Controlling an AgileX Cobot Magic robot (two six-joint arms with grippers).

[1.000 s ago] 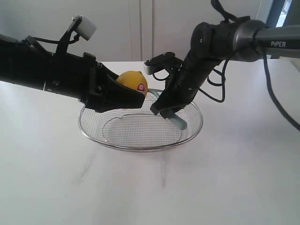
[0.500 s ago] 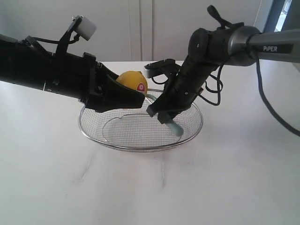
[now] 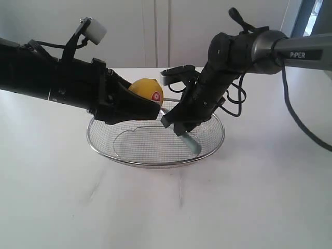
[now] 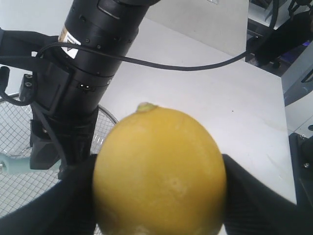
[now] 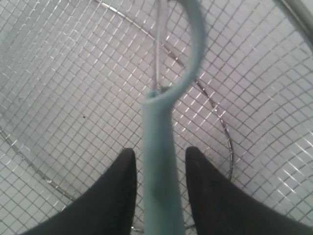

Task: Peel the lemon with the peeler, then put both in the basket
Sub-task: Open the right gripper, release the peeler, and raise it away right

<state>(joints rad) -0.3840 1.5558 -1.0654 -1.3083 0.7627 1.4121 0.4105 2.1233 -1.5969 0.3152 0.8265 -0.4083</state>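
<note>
My left gripper [image 3: 151,101] is shut on the yellow lemon [image 3: 147,91], holding it above the back left rim of the wire basket [image 3: 155,164]; the red sticker faces the exterior camera. In the left wrist view the lemon [image 4: 159,171] fills the space between the black fingers [image 4: 254,196]. My right gripper [image 3: 179,124] reaches down into the basket, opening around the teal peeler [image 3: 192,141], whose lower end is at the mesh. In the right wrist view the peeler [image 5: 159,142] runs between the fingertips of the gripper [image 5: 159,161], its curved head over the basket floor [image 5: 73,73].
The basket stands in the middle of a white table [image 3: 249,197]. A white wall and cupboard doors are behind. The right arm's black body [image 4: 93,58] and cables hang close to the lemon over the basket mesh [image 4: 14,122].
The right gripper has sunk lower into the basket with the peeler. The left gripper and lemon have stayed still.
</note>
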